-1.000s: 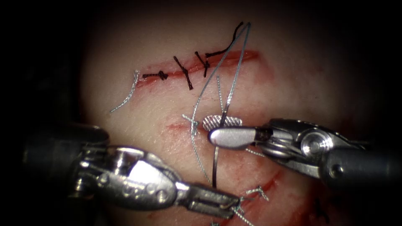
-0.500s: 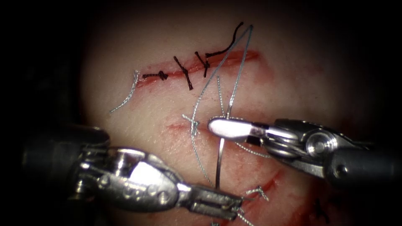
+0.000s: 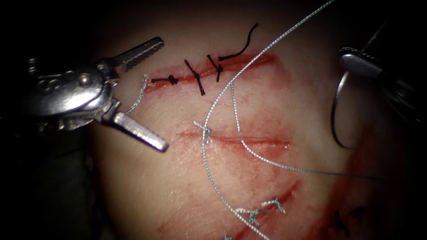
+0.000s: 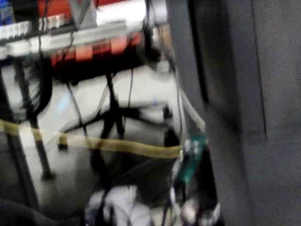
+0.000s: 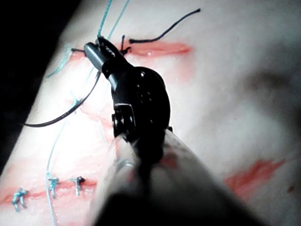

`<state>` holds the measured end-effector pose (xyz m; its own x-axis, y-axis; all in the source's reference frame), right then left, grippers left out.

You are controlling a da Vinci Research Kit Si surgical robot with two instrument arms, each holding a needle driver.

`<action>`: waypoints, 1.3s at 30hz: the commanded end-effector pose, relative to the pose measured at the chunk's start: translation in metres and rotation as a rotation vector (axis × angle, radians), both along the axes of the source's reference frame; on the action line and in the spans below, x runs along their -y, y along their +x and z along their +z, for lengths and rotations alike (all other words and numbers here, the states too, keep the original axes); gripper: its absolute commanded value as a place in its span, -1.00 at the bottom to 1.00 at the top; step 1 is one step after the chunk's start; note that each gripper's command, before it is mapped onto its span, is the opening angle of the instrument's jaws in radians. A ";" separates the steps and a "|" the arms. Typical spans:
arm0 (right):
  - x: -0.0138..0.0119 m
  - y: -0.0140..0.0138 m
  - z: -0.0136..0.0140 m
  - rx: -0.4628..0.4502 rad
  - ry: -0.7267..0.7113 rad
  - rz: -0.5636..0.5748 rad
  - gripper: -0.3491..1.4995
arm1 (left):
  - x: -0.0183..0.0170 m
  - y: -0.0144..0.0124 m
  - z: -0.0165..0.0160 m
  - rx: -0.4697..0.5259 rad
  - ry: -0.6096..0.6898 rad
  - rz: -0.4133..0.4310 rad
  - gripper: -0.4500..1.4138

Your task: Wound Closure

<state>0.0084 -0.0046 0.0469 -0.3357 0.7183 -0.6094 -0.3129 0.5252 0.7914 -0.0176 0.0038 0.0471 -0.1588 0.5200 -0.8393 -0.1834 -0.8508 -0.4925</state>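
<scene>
My left tool (image 3: 159, 95) hangs over the tissue's (image 3: 147, 186) left edge, its jaws spread wide and holding nothing. My right tool (image 3: 356, 63) is at the upper right, shut on the curved needle (image 3: 334, 111) near its upper end. The needle hangs free of the tissue, right of the middle cut (image 3: 262, 142). Silver thread (image 3: 213, 106) arcs from the top right down past a knot (image 3: 205, 131) at that cut's left end. In the right wrist view the right tool's jaws (image 5: 96, 49) grip the dark needle (image 5: 70, 110), with thread (image 5: 106, 14) running off beyond them.
The upper cut (image 3: 249, 61) carries three black stitches with a loose black tail. A short cut end of silver thread (image 3: 138, 95) lies by the left tool. The lower cut (image 3: 284, 193) has silver knots. Red fluid stains the tissue's lower right.
The right tool shut on the needle and carried it up and to the right, trailing thread. The left tool opened and moved from the lower front to the upper left.
</scene>
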 end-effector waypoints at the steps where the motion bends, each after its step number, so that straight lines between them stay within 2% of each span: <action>1: -0.0031 -0.0042 -0.0002 0.016 0.004 0.028 -1.00 | 0.0001 -0.0001 0.0019 -0.011 0.011 -0.020 0.84; 3: -0.0044 -0.0068 -0.0004 0.011 0.008 0.063 -1.00 | 0.0003 0.0001 0.0033 -0.028 0.035 -0.035 0.82; 4: -0.0051 -0.0083 -0.0004 -0.020 -0.010 0.079 -1.00 | 0.0007 0.0002 0.0045 -0.060 0.049 -0.037 0.82; 7: -0.0055 -0.0090 -0.0004 -0.038 -0.030 0.068 -1.00 | 0.0017 0.0001 0.0069 -0.123 0.080 -0.025 0.77; 9: -0.0048 -0.0076 -0.0002 -0.050 -0.051 0.036 -1.00 | 0.0027 -0.0001 0.0090 -0.171 0.131 0.008 0.64; 10: -0.0037 -0.0053 0.0000 -0.063 -0.036 0.029 -1.00 | 0.0038 -0.0004 0.0112 -0.208 0.194 0.034 0.53; 11: -0.0037 -0.0053 0.0000 -0.063 -0.036 0.029 -1.00 | 0.0038 -0.0004 0.0112 -0.208 0.194 0.034 0.53; 12: -0.0028 -0.0036 0.0002 -0.072 -0.030 0.025 -1.00 | 0.0045 -0.0005 0.0127 -0.225 0.244 0.042 0.52; 14: -0.0002 0.0015 0.0006 -0.119 -0.024 -0.038 -1.00 | 0.0060 -0.0006 0.0162 -0.237 0.397 0.046 0.46; 15: -0.0002 0.0015 0.0006 -0.119 -0.024 -0.038 -1.00 | 0.0060 -0.0006 0.0162 -0.237 0.397 0.046 0.46; 16: 0.0013 0.0043 0.0009 -0.139 -0.036 -0.079 -1.00 | 0.0067 -0.0005 0.0176 -0.232 0.587 0.022 0.33; 17: 0.0013 0.0043 0.0009 -0.139 -0.036 -0.079 -1.00 | 0.0067 -0.0005 0.0176 -0.232 0.587 0.022 0.33; 18: 0.0022 0.0058 0.0010 -0.151 -0.036 -0.099 -1.00 | 0.0071 -0.0004 0.0183 -0.230 0.688 0.015 0.24; 19: 0.0034 0.0074 0.0009 -0.170 -0.041 -0.136 -1.00 | 0.0077 -0.0002 0.0191 -0.234 0.834 0.001 0.05; 20: 0.0043 0.0085 0.0008 -0.181 -0.036 -0.152 -1.00 | 0.0084 0.0003 0.0195 -0.240 0.991 -0.007 -0.32; 21: 0.0043 0.0085 0.0008 -0.181 -0.036 -0.152 -1.00 | 0.0084 0.0003 0.0195 -0.240 0.991 -0.007 -0.32; 22: 0.0046 0.0089 0.0006 -0.187 -0.027 -0.154 -1.00 | 0.0089 0.0007 0.0193 -0.225 1.169 -0.013 -0.91; 23: 0.0045 0.0087 0.0006 -0.186 -0.026 -0.153 -1.00 | 0.0091 0.0008 0.0192 -0.198 1.173 -0.015 -1.00; 25: 0.0044 0.0084 0.0007 -0.186 -0.026 -0.151 -1.00 | 0.0092 0.0007 0.0192 -0.145 1.174 0.004 -1.00; 26: 0.0044 0.0081 0.0008 -0.185 -0.026 -0.150 -1.00 | 0.0090 0.0004 0.0191 -0.072 1.180 0.025 -1.00; 28: 0.0044 0.0081 0.0009 -0.185 -0.027 -0.150 -1.00 | 0.0088 -0.0005 0.0191 -0.047 1.203 0.007 -1.00; 32: 0.0046 0.0084 0.0008 -0.182 -0.026 -0.144 -1.00 | 0.0090 -0.0040 0.0207 0.035 1.266 -0.014 -1.00; 35: 0.0046 0.0086 0.0008 -0.181 -0.026 -0.143 -1.00 | 0.0090 -0.0056 0.0217 0.017 1.257 -0.030 -1.00; 36: 0.0046 0.0087 0.0008 -0.177 -0.024 -0.134 -1.00 | 0.0087 -0.0069 0.0223 -0.052 1.273 -0.066 -1.00; 39: 0.0047 0.0088 0.0007 -0.173 -0.022 -0.126 -1.00 | 0.0093 -0.0079 0.0232 -0.106 1.296 -0.064 -1.00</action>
<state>0.0163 -0.0094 0.0474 -0.3459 0.7512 -0.5622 -0.1061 0.5641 0.8189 -0.0249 -0.0059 0.0700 -0.1448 0.9446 0.2947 -0.3091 0.2397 -0.9203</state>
